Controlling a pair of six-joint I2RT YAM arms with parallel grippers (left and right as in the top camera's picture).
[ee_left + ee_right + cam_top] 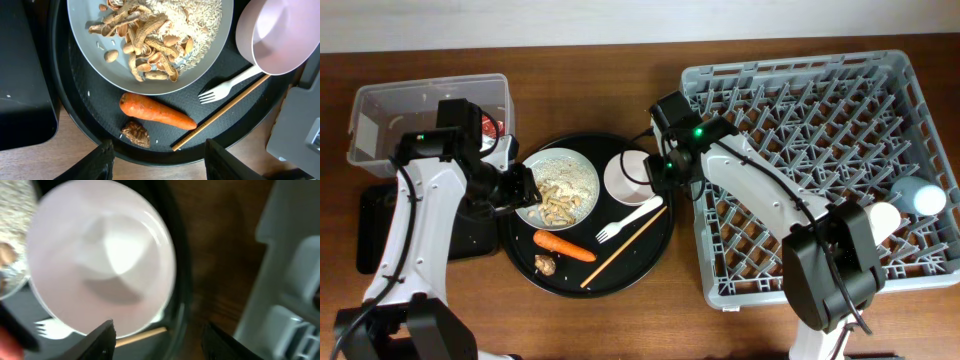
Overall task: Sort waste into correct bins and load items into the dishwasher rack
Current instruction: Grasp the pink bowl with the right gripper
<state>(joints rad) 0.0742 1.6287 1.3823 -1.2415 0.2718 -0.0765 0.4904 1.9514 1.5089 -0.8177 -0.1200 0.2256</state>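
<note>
Directly beneath the right tool, released and empty, the white bowl.

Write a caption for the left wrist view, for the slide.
Left gripper open above the round black tray with carrot, brown lump, fork, chopstick and plate of rice and peanut shells.

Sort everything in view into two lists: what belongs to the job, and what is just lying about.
Job: dishwasher rack, clear tub, shallow black tray, red wrapper, plate, rice scraps, carrot, brown lump, white bowl, fork, chopstick, light blue cup, small white cup.
Lying about: round black tray, table.
</note>
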